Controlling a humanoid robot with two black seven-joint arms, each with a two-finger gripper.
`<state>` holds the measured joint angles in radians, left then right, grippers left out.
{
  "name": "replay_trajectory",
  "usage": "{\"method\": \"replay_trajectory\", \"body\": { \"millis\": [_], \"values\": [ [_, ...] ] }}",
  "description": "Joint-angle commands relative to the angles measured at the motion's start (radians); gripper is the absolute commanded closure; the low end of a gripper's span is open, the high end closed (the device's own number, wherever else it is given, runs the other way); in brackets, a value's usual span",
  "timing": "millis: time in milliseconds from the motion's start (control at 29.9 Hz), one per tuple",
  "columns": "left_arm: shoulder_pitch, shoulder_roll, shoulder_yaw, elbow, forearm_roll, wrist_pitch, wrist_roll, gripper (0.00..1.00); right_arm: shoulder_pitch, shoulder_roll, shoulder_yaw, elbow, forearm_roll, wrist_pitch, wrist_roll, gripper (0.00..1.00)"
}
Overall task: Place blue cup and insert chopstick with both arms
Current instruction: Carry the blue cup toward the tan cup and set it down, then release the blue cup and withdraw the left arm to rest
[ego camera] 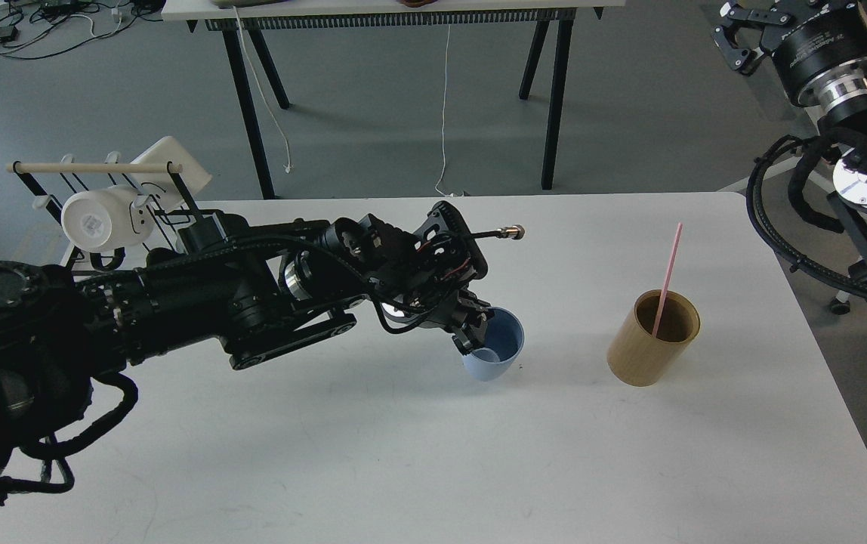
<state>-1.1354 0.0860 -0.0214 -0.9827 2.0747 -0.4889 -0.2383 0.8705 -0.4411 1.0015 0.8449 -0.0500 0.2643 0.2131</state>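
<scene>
One head-mounted view looks forward and down over the white table (373,468), floor beyond.

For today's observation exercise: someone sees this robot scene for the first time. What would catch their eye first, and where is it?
First, the big black left arm reaching in from the left, its left gripper clamped on the rim of the small pale blue tapered cup, tilted at mid-table. Next, the thin pink-red chopstick leaning in the tan cylindrical holder to the right. The right gripper hangs open at the top right corner.
</scene>
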Motion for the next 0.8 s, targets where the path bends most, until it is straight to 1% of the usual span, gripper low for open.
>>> {"method": "replay_trajectory", "body": {
  "millis": [0, 201, 267, 301, 401, 435, 568, 669, 769],
  "values": [
    [0.025, -0.012, 0.000, 0.010, -0.001, 0.000, -0.001, 0.95, -0.015, -0.004, 0.000, 0.049, -0.001, 0.006, -0.001, 0.01],
    [0.040, -0.011, -0.003, 0.029, -0.004, 0.000, -0.001, 0.94, -0.015, 0.002, -0.001, 0.056, -0.002, 0.003, 0.000, 0.01],
    [0.040, -0.009, -0.005, 0.029, -0.005, 0.000, -0.001, 0.90, -0.016, 0.002, -0.003, 0.056, -0.002, 0.003, 0.000, 0.01],
    [0.042, -0.009, -0.006, 0.029, -0.005, 0.000, -0.001, 0.87, -0.019, 0.002, -0.003, 0.056, -0.002, 0.003, 0.000, 0.01],
    [0.043, -0.006, -0.017, 0.029, -0.008, 0.000, 0.001, 0.62, -0.028, -0.001, -0.003, 0.057, -0.002, 0.003, 0.000, 0.01],
    [0.043, -0.002, -0.025, 0.027, -0.011, 0.000, 0.001, 0.55, -0.030, -0.004, -0.003, 0.057, -0.002, 0.003, 0.000, 0.01],
    [0.042, 0.008, -0.089, 0.021, -0.018, 0.000, -0.003, 0.40, -0.039, -0.011, -0.003, 0.059, -0.002, 0.003, -0.001, 0.01],
    [0.042, 0.023, -0.198, 0.015, -0.024, 0.000, -0.006, 0.28, -0.042, -0.050, -0.006, 0.075, -0.002, 0.003, -0.001, 0.01],
    [0.043, 0.047, -0.302, 0.012, -0.063, 0.000, -0.015, 0.21, -0.051, -0.083, -0.012, 0.124, -0.013, -0.005, -0.003, 0.01]
  ]
}}
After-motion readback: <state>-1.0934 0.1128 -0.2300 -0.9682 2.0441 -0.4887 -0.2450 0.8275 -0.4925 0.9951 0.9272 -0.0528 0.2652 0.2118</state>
